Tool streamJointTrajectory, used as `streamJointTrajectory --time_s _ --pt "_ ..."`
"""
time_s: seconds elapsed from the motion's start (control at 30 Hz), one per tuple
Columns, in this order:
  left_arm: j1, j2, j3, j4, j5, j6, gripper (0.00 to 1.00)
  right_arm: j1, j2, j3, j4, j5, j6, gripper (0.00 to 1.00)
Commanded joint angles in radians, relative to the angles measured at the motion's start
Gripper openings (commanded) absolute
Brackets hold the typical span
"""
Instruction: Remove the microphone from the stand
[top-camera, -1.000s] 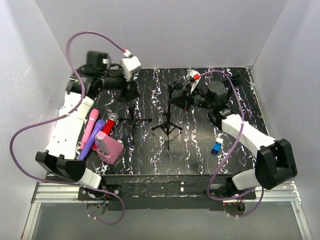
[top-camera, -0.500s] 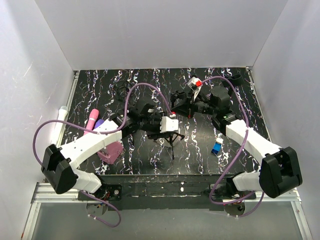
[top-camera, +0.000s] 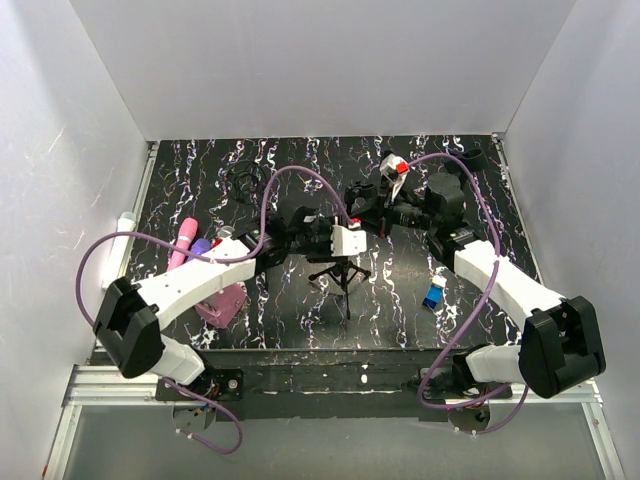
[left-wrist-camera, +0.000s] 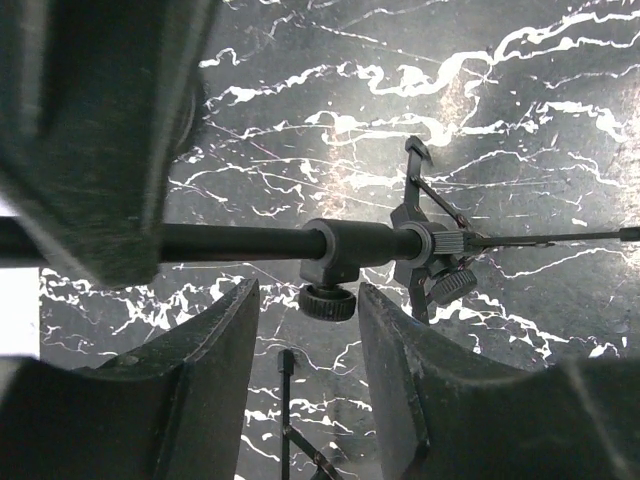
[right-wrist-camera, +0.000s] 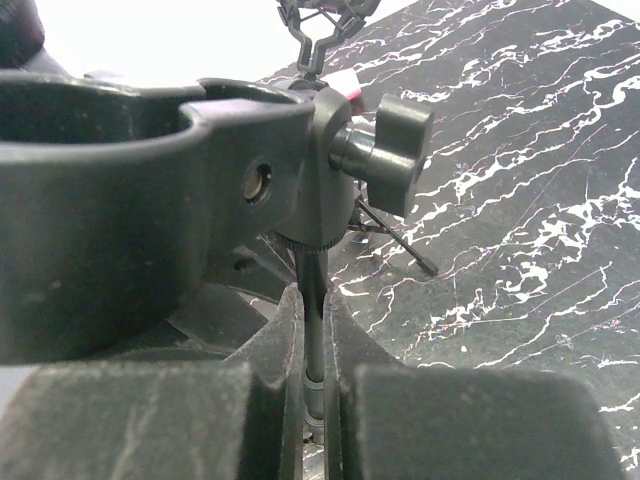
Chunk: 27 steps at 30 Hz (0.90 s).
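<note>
Your right hand (right-wrist-camera: 314, 300) pinches the stand pole (right-wrist-camera: 313, 265); left hand (left-wrist-camera: 307, 300) spread beside it. An off-centre squeeze could topple it.

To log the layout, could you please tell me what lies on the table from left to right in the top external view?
Pink microphone → pink box → tripod stand → small blue object.

Black counter (top-camera: 290, 310), white marble veining. Plain white back wall (top-camera: 320, 70) behind counter; left wall (top-camera: 60, 150), right wall (top-camera: 590, 150) flank it. Aluminium rail (top-camera: 340, 385) along counter's near edge. Light even, diffuse.
</note>
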Motion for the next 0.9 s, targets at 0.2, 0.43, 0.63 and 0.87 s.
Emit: streamJointTrajectory --time_s 0.2,0.43,0.63,0.87 --pt "0.0 0.057 0.005 0.022 -0.003 0.056 0.37 -0.028 -0.002 -0.004 -0.004 -0.035 0.025 0.01" --pt "0.014 0.065 0.054 0.024 -0.015 -0.132 0.0 -0.033 -0.017 -0.012 -0.047 -0.048 -0.028 0.01" --pt "0.147 0.071 0.151 -0.069 0.158 -0.48 0.0 -0.053 -0.06 -0.009 -0.119 -0.109 -0.131 0.01" --pt "0.258 0.181 0.292 -0.172 0.388 -0.723 0.0 -0.053 -0.124 -0.027 -0.198 -0.158 -0.301 0.01"
